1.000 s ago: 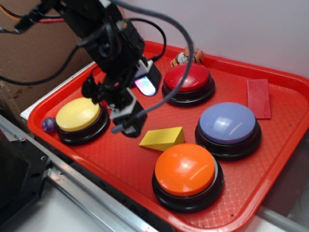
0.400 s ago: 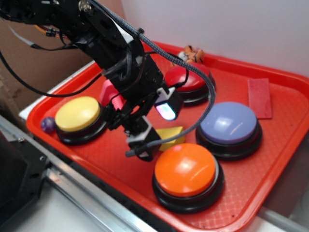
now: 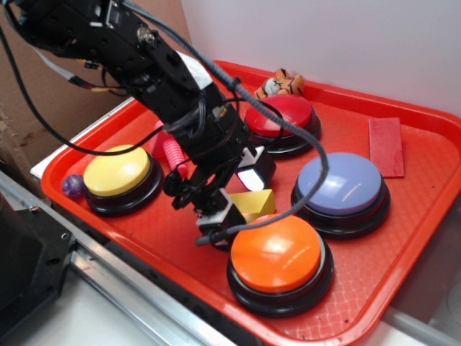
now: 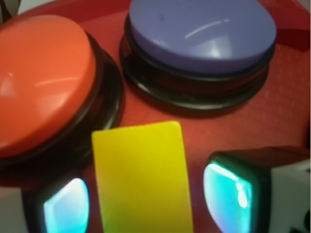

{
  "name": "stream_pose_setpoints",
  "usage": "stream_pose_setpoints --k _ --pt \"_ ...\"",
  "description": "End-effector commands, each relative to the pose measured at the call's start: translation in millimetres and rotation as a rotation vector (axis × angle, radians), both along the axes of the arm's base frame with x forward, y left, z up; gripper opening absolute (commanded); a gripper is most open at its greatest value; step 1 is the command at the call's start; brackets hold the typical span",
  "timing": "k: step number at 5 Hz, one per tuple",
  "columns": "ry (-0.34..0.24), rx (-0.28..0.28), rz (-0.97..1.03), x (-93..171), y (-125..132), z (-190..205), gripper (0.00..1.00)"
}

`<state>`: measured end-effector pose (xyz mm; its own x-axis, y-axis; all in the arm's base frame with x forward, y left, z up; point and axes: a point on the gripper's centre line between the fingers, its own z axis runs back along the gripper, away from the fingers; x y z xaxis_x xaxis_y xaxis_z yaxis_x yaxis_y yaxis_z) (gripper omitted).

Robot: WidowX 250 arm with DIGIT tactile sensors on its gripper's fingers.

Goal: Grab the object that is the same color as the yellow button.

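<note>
Since a moment ago we have come down over the small matte yellow wedge block (image 4: 143, 177), which lies on the red textured plastic tray (image 3: 403, 238) between the glossy orange domed button (image 4: 41, 80) on the left and the lavender domed button (image 4: 201, 34) farther right. Our gripper (image 4: 146, 201) is released, its glowing pads (image 4: 231, 191) straddling the wedge. We judge that closing squarely on its flat sides comes next.

The wedge (image 4: 143, 177) sits low centre in the wrist view, a finger (image 4: 238, 191) on each side with thin gaps. The orange button (image 4: 41, 82) crowds upper left, the purple button (image 4: 201, 41) blocks above.
</note>
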<state>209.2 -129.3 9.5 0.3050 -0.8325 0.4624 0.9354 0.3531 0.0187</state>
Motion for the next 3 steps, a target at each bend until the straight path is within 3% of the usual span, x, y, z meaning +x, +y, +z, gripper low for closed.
stream_pose_setpoints --k 1,3 --pt "-0.027 -0.029 -0.015 -2.8 -3.6 5.5 0.00" --pt "-0.030 0.017 0.019 -4.3 -5.6 12.7 0.00"
